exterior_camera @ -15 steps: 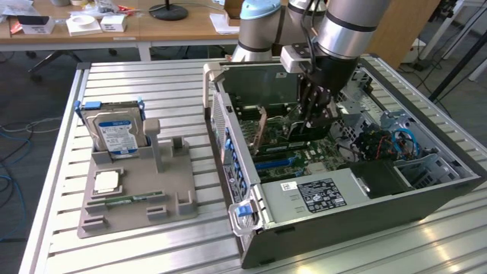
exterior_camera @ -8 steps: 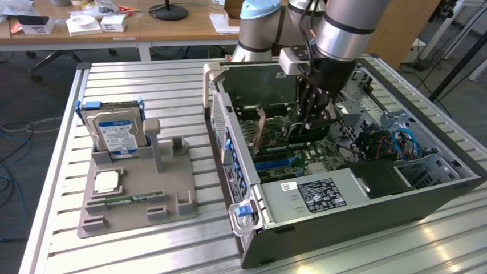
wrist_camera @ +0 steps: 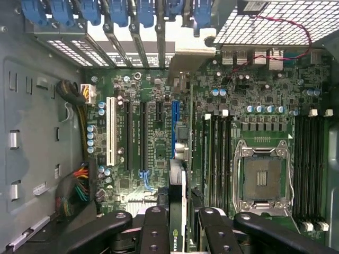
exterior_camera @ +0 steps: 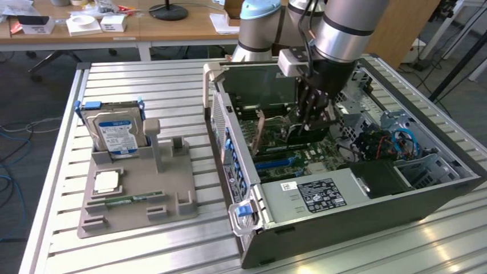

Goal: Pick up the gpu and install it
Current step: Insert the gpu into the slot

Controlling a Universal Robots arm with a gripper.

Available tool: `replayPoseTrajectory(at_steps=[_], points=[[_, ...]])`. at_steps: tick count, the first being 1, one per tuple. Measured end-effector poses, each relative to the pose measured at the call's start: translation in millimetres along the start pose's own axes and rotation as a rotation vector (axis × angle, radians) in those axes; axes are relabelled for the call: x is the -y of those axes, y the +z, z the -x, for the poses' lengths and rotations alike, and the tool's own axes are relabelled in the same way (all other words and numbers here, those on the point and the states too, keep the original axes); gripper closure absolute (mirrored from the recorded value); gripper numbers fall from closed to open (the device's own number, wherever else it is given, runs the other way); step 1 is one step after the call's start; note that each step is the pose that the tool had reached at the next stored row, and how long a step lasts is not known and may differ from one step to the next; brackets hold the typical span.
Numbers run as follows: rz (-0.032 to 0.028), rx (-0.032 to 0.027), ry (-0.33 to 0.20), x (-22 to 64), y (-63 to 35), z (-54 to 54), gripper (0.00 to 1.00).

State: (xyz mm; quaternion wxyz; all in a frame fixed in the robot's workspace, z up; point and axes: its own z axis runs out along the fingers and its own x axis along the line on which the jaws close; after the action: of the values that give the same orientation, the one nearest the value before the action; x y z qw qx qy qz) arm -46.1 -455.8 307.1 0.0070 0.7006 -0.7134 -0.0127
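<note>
A Universal Robots arm (exterior_camera: 339, 28) reaches down into an open dark-grey computer case (exterior_camera: 350, 228) lying on its side on a slatted aluminium worktop (exterior_camera: 152, 251). Its black pincer (exterior_camera: 313, 121) is clamped on the gpu (exterior_camera: 306, 136), a thin dark card held on edge just above the green motherboard (exterior_camera: 304, 157), near the middle of the case.

From the wrist view, the pincer (wrist_camera: 178, 225) grips the gpu (wrist_camera: 177, 209) between two black, bolted fingers (wrist_camera: 155, 219), and the NVIDIA name reads along the card's edge. The card hangs over the expansion slots, close to the one blue slot (wrist_camera: 175, 119) and to the right of the one long white slot (wrist_camera: 111, 129). One square metal processor socket (wrist_camera: 262, 177) lies open beside them. A row of blue plastic clips (wrist_camera: 90, 10) lines the rear wall of the case.

On the exterior view's left stands one grey moulded holder (exterior_camera: 171, 205). It carries one silver hard drive (exterior_camera: 114, 134) upright with a blue-and-white label, one small square silver chip (exterior_camera: 106, 181) and one slim green memory stick (exterior_camera: 129, 200) lying flat. A white label (exterior_camera: 323, 194) on the case's inner cover bears print too small to read.
</note>
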Motion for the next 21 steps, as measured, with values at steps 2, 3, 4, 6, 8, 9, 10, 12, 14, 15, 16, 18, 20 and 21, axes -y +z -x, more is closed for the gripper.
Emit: replayPoseTrajectory(at_steps=[2, 3, 4, 6, 8, 9, 10, 12, 14, 15, 16, 18, 20, 21], points=[[-0.0001, 0.0000, -0.001, -0.2, 0.5, -0.1, 0.74], [-0.0002, 0.0000, -0.003, -0.7, 1.4, -0.2, 0.74], [-0.0003, -0.0001, -0.004, -1.3, 2.5, -0.2, 0.74], [-0.0010, -0.0002, -0.007, -2.1, 4.9, -0.3, 0.74], [-0.0011, -0.0002, -0.009, -2.3, 6.4, -0.3, 0.74], [-0.0011, -0.0003, -0.010, -2.4, 7.2, -0.3, 0.74], [-0.0011, -0.0003, -0.011, -2.5, 8.1, -0.3, 0.74], [-0.0011, -0.0003, -0.014, -2.6, 9.9, -0.3, 0.74], [-0.0011, -0.0006, -0.017, -2.6, 10.8, -0.4, 0.74], [-0.0010, -0.0007, -0.017, -2.7, 10.8, -0.4, 0.74], [-0.0010, -0.0007, -0.017, -3.5, 11.0, -0.4, 0.74], [-0.0011, -0.0004, -0.018, -4.8, 11.4, -0.5, 0.74], [-0.0011, -0.0004, -0.018, -6.2, 11.5, -0.5, 0.74], [-0.0012, -0.0003, -0.018, -7.1, 11.7, -0.5, 0.74]])
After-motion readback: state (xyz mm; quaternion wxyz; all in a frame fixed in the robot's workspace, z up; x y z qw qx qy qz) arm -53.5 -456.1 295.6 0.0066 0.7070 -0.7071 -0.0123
